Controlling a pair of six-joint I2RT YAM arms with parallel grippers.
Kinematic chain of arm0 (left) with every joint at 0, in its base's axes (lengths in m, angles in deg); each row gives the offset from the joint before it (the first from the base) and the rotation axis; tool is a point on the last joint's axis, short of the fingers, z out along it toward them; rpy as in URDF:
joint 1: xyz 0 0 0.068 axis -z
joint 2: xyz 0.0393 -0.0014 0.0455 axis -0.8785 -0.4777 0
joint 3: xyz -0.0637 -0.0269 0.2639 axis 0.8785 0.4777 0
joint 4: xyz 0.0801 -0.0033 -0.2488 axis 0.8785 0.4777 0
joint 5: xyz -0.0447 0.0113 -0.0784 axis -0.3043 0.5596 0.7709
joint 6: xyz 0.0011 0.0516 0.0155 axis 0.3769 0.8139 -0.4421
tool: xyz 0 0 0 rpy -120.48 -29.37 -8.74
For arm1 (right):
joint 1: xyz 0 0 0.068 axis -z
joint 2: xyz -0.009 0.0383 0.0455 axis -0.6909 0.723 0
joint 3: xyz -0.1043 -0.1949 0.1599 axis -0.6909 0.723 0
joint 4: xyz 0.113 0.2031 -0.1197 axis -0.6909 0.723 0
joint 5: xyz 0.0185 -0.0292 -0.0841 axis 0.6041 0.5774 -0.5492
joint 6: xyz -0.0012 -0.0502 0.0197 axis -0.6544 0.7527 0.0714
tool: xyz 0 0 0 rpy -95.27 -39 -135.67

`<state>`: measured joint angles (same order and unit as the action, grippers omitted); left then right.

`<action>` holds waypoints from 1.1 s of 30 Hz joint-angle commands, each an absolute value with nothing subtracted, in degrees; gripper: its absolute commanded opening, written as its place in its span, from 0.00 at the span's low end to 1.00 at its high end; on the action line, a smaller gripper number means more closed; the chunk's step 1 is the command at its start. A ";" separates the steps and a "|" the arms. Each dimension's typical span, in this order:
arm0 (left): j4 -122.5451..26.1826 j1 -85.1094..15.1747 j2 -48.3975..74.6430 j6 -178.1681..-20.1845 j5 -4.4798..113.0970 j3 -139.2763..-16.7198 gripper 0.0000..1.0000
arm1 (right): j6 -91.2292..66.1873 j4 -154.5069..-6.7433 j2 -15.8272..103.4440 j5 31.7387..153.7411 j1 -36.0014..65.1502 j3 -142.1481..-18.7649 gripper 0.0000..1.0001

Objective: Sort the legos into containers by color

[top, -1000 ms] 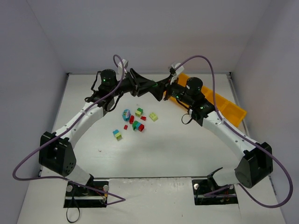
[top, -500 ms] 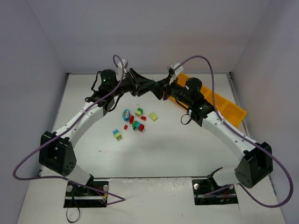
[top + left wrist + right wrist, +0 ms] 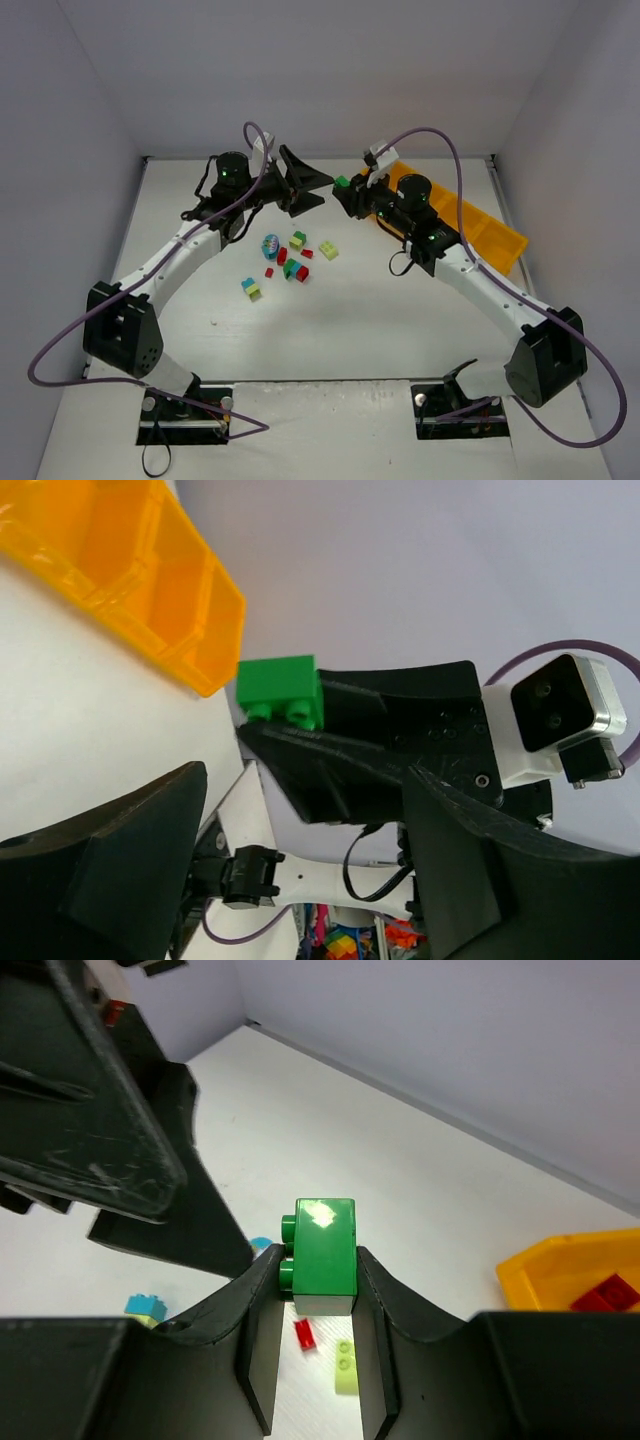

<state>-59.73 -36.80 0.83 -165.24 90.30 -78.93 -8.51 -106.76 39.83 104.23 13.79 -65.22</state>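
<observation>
Sorting is judged barely begun. From above, most legos (image 3: 285,258) are seen loose on the surface (image 3: 350,330), well apart from the orange tray (image 3: 497,240). The left tool (image 3: 312,183) is spread wide and empty, and a green brick (image 3: 342,182) is pinched in the right tool (image 3: 345,188). In the left wrist view, that brick is seen clear of the tray, not over any compartment. In the right wrist view, red pieces (image 3: 603,1293) are seen lying in one compartment; the other compartments are hidden.
</observation>
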 commanded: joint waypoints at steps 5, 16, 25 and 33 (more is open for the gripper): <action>-46.63 -42.12 8.98 -147.14 83.77 -79.75 0.73 | -10.26 -106.90 39.01 91.35 20.39 -64.32 0.00; -31.75 -44.24 24.97 -124.08 69.87 -68.16 0.73 | -17.04 -98.80 55.26 74.30 29.02 -72.31 0.00; -27.63 -44.33 33.77 -120.12 66.62 -60.33 0.72 | -21.44 -94.06 67.14 70.78 31.31 -79.17 0.07; -25.60 -44.33 35.27 -119.68 65.03 -58.04 0.73 | -23.02 -92.65 71.62 70.68 32.45 -80.85 0.26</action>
<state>-24.69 -44.30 34.66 -121.11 66.08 -57.51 -21.59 -91.50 71.45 72.74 31.84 -77.75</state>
